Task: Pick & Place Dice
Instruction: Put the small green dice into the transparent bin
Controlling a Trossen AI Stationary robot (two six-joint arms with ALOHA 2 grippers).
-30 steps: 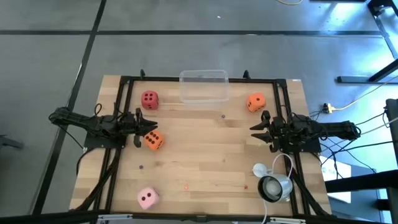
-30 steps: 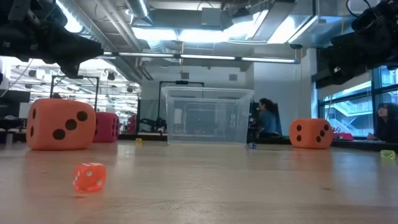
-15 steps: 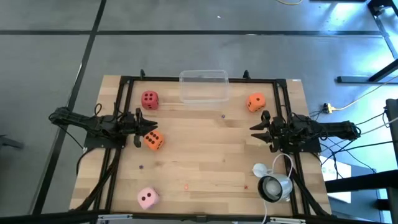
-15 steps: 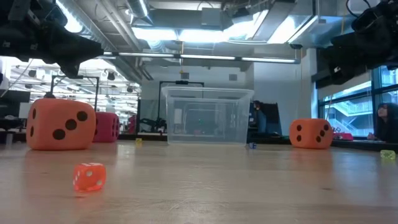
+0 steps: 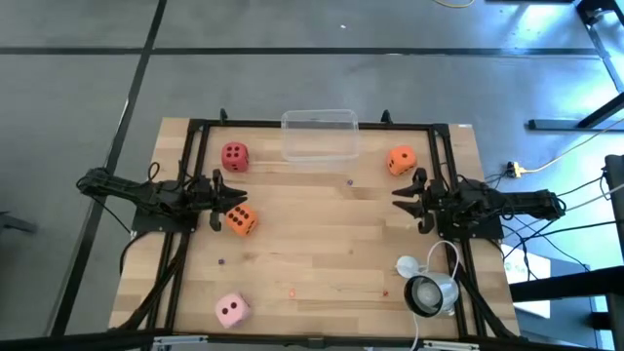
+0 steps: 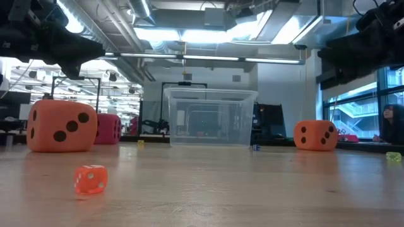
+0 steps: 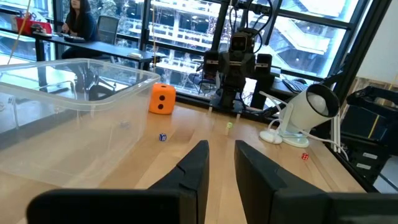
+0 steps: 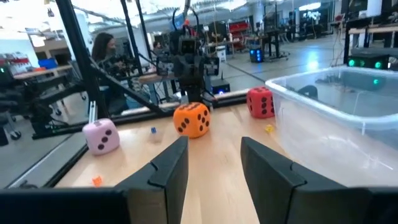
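Four dice rest flat on the wooden table. The red die [image 5: 234, 155] is at the far left and one orange die [image 5: 401, 160] at the far right. The other orange die [image 5: 241, 220] sits just nearward of my left gripper [image 5: 234, 199], and the pale pink die [image 5: 231, 310] lies near the front edge. My left gripper [image 7: 222, 155] is open with a narrow gap and touches nothing. My right gripper [image 5: 402, 200], nearward of the far-right orange die, is open too [image 8: 214, 155], facing the left orange die [image 8: 191, 119].
A clear plastic bin [image 5: 320, 134] stands at the middle of the far edge. A white lamp-like object [image 5: 427, 289] with a cable sits at the near right. Tiny dice dot the table, one orange [image 6: 90, 180]. Black frame rails run along both sides.
My right arm has shifted slightly. The dice have stayed where they were.
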